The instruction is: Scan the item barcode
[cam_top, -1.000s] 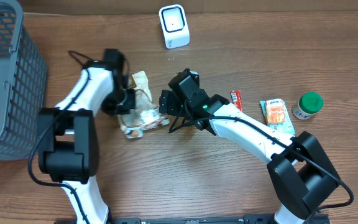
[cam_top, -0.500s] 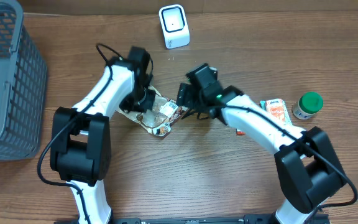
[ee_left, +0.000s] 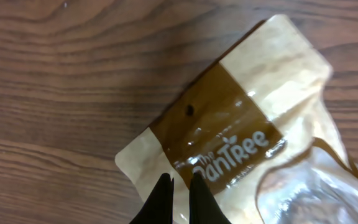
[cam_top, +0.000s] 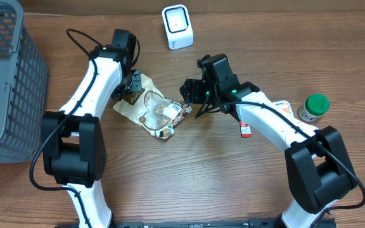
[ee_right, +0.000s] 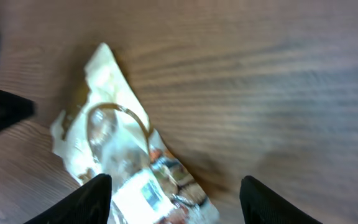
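The item, a beige and brown snack pouch (cam_top: 149, 109) with a clear window, lies flat on the wooden table. Its brown band (ee_left: 219, 134) crosses the middle of the left wrist view. My left gripper (cam_top: 128, 88) hovers over the pouch's far left corner, and nothing shows between its shut fingertips (ee_left: 179, 182). The right gripper (cam_top: 192, 92) stands open just right of the pouch. From the right wrist, the pouch (ee_right: 126, 165) lies below the gripper (ee_right: 182, 198), its white barcode label (ee_right: 143, 194) facing up near the left finger. The white scanner (cam_top: 177, 26) stands at the back.
A grey mesh basket (cam_top: 8, 82) fills the left side. Beside and under the right arm lie a red sachet (cam_top: 244, 130) and an orange packet (cam_top: 282, 109), and a green-lidded jar (cam_top: 313, 106) stands at the far right.
The pouch has been dragged and spread flat, with its label end towards the right gripper. My left gripper rose and drew back a little. The right gripper shifted right and its jaws narrowed a little.
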Tool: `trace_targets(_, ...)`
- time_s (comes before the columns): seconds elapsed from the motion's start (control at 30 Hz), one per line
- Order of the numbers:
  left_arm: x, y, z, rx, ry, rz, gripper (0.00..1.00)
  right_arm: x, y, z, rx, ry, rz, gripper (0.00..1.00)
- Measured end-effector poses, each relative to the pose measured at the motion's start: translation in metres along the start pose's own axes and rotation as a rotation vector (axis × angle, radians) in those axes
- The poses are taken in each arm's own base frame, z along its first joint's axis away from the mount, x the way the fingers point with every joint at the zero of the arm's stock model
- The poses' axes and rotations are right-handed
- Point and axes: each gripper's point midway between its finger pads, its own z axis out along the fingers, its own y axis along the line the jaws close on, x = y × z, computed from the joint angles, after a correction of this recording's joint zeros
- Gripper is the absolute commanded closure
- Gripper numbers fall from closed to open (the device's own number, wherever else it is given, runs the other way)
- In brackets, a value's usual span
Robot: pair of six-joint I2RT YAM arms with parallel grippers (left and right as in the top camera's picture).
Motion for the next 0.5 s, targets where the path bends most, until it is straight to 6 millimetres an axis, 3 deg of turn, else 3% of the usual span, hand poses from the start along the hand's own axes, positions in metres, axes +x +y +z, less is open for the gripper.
trace_targets(0.33,0.016,0.001,0.025,-0.009,0.012,-0.007,0.96,0.009,-0.002,0.025,-0.014,0.020,-0.021,0.33)
trace_targets(0.5,0.009,-0.008,0.026,0.041,-0.012,-0.015,0.96,0.025,-0.006,0.039,-0.029,0.080,-0.011,0.33)
